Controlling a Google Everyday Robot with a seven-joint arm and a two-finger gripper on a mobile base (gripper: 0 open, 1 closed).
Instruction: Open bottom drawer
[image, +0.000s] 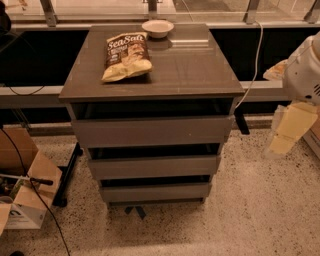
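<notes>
The grey-brown three-drawer cabinet (200, 70) stands on a speckled floor (260, 210). The bottom drawer (155, 192), a plain flat handleless front, sits lowest, directly beneath the middle front, with a dark gap between them. A brown Sea Salt chip bag (125, 56) lies near the top's far-left corner. A white round bowl (157, 28) rests at the far edge. The cream-coloured gripper (290, 129) hangs at the view's right edge, well apart from the cabinet; it is fully open.

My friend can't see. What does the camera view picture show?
A grey-brown cabinet with three drawers, its bottom drawer looking shut. A chip bag and a bowl sit on top. The robot's gripper hangs to the right, apart from it.
</notes>
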